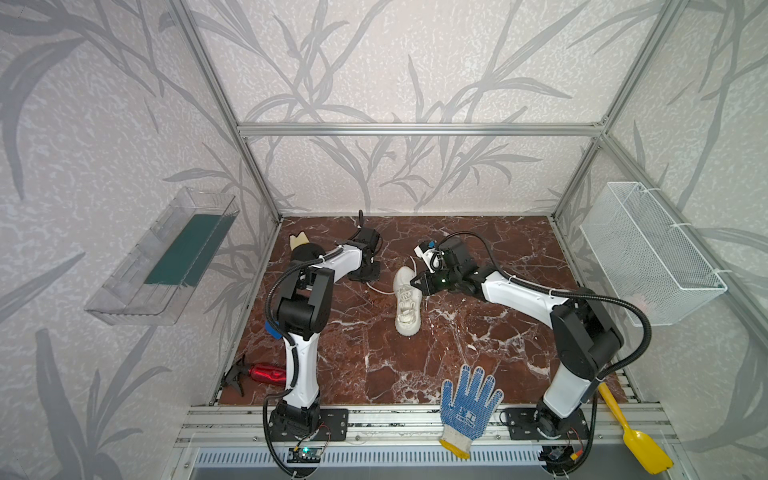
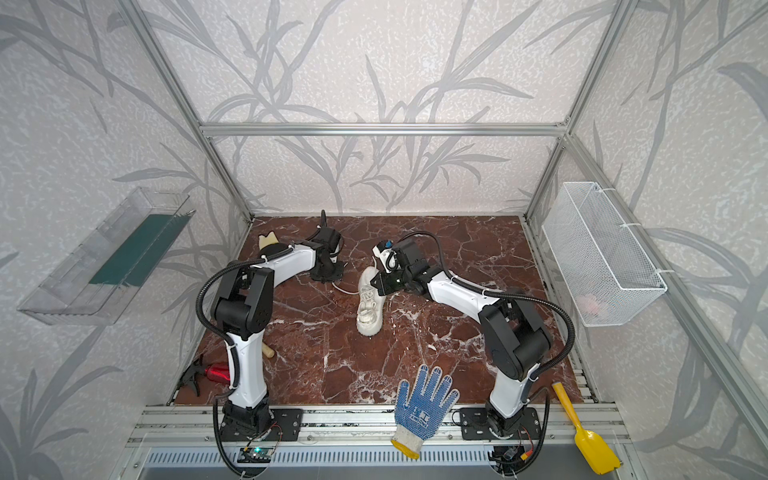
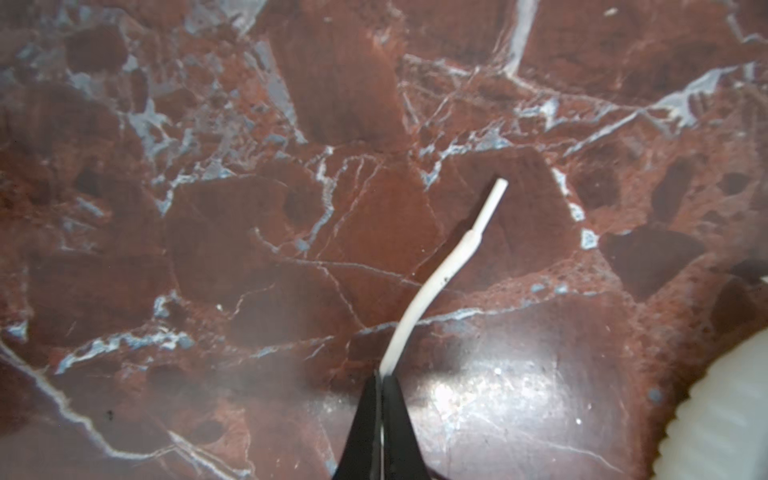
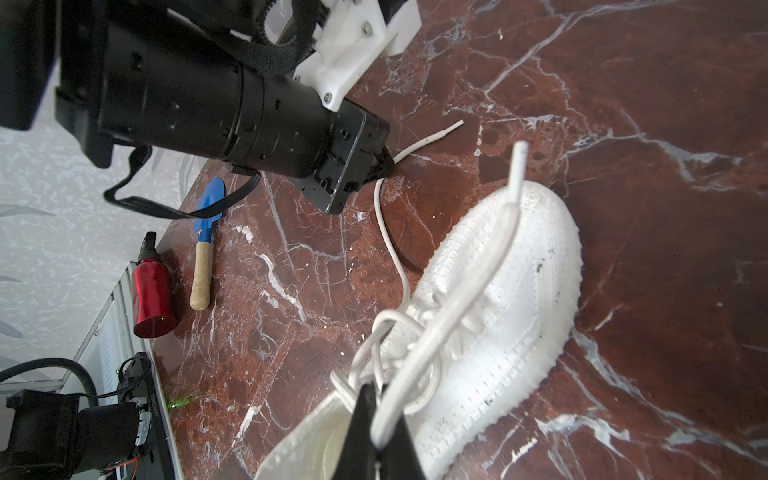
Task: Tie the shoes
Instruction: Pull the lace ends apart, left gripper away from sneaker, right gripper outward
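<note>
1. In both top views the sneaker (image 1: 407,305) lies in the middle of the red marble surface (image 1: 478,353), lengthways from near to far, with an arm on each side. The left end effector (image 1: 368,281) sits low just left of its far end. The right end effector (image 1: 414,282) reaches over that same end from the right. Giving each arm one lace looks like the setup for crossing them, but neither grip can be read from up here.
2. The left wrist view settles one grip: the jaws are pinched fully together on the left lace (image 3: 436,291), a little back from its stiff tip, which pokes free above the marble. The sneaker shows only as a pale corner.
3. The right wrist view adds the rest — its own jaws are clamped on the right lace (image 4: 469,303), whose free end juts out over the sneaker's upper. The left lace trails slack across the surface to the other end effector. Whether the loops at the eyelets form a first knot, I cannot tell.
</note>
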